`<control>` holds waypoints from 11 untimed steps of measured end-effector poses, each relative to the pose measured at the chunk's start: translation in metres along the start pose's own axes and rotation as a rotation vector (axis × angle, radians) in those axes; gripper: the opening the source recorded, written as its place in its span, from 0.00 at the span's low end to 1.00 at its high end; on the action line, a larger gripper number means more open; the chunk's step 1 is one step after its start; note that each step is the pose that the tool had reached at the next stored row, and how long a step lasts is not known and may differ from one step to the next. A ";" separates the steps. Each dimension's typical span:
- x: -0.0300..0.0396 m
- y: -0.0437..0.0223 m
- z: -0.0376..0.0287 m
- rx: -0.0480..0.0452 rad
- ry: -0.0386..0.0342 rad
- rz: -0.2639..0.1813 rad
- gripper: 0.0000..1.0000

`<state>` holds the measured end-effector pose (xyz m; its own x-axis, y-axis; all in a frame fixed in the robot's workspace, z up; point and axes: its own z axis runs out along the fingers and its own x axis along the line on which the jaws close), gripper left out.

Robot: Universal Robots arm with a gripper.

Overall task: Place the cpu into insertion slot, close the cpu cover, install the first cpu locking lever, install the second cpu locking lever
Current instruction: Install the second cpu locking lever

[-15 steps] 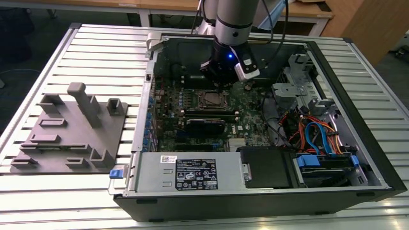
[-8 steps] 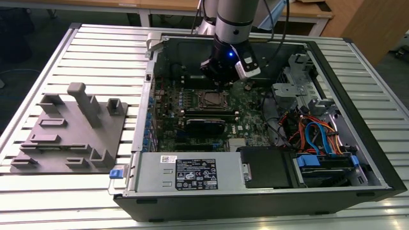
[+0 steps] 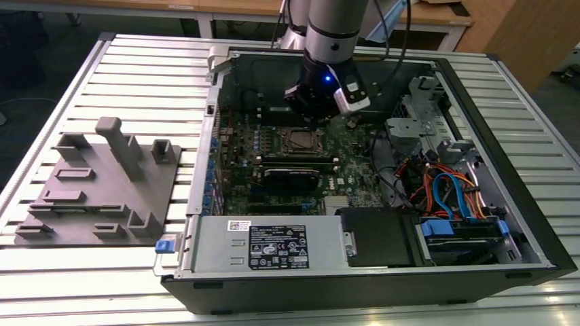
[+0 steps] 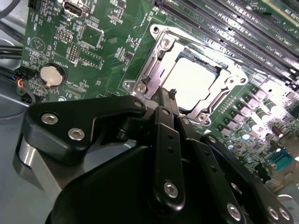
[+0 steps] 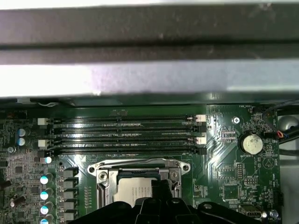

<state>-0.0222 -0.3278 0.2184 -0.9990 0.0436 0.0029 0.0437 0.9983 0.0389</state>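
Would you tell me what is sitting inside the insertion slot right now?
The cpu lies in the insertion slot, with the cpu cover closed around it. The gripper hides the near edge.

Claw (image 4: 167, 95) body hides the near edge of the cpu (image 4: 194, 83) and the cpu cover (image 4: 161, 58); finger tips too crowded to tell gap.

Slatted metal surface (image 3: 136, 64) carries it all in the exterior view. Open computer case (image 3: 507, 224) lies flat on it, filling the three o'clock half. At nine o'clock, close beside the case, a grey fixture plate (image 3: 100, 197) with upright blocks lies flat on the slats.
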 end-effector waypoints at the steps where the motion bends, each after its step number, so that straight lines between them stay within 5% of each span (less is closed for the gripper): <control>1: 0.0000 -0.0005 0.0000 0.0001 0.0000 0.000 0.10; 11: 0.0000 -0.0009 0.0000 0.0000 0.0000 0.000 0.10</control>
<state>-0.0222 -0.3287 0.2184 -0.9990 0.0436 0.0029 0.0437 0.9983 0.0389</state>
